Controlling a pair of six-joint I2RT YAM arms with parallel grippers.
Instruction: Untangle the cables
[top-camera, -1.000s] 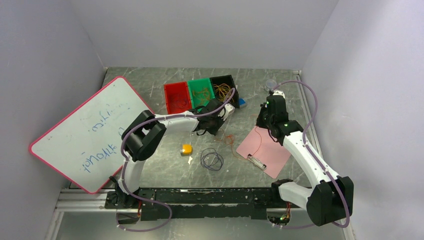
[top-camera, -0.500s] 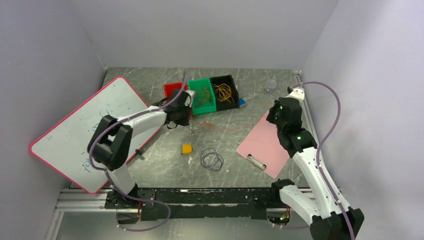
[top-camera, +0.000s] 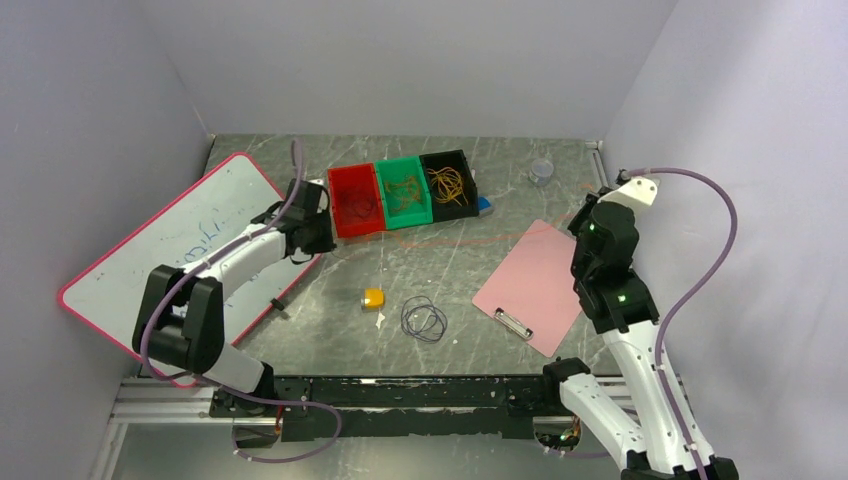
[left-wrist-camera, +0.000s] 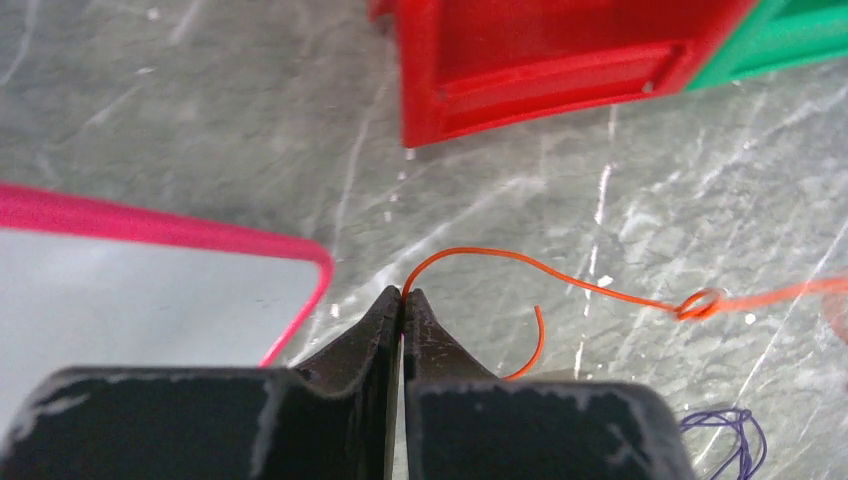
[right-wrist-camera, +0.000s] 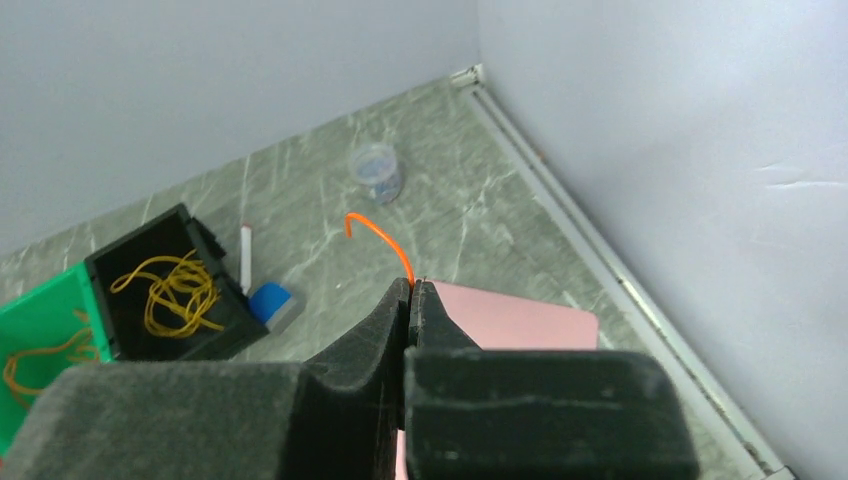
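A thin orange cable (top-camera: 480, 241) runs low across the table between my two grippers. My left gripper (left-wrist-camera: 403, 293) is shut on one end of it, just right of the whiteboard's corner and in front of the red bin; from above the left gripper (top-camera: 315, 240) shows at the left. A small knot (left-wrist-camera: 700, 303) sits along the cable (left-wrist-camera: 500, 255). My right gripper (right-wrist-camera: 411, 283) is shut on the other end above the pink clipboard, with a short curl of cable (right-wrist-camera: 375, 232) sticking out past the tips. A dark purple cable loop (top-camera: 424, 320) lies at the table's front centre.
Red (top-camera: 355, 200), green (top-camera: 403, 195) and black (top-camera: 448, 185) bins stand at the back; the green and black ones hold orange and yellow wires. A whiteboard (top-camera: 170, 260) lies at the left and a pink clipboard (top-camera: 530, 285) at the right. A yellow block (top-camera: 373, 297) and a small cup (top-camera: 541, 170) are nearby.
Both arms have swung apart, the left one toward the whiteboard and the right one toward the right wall. The orange cable between them has been drawn out long.
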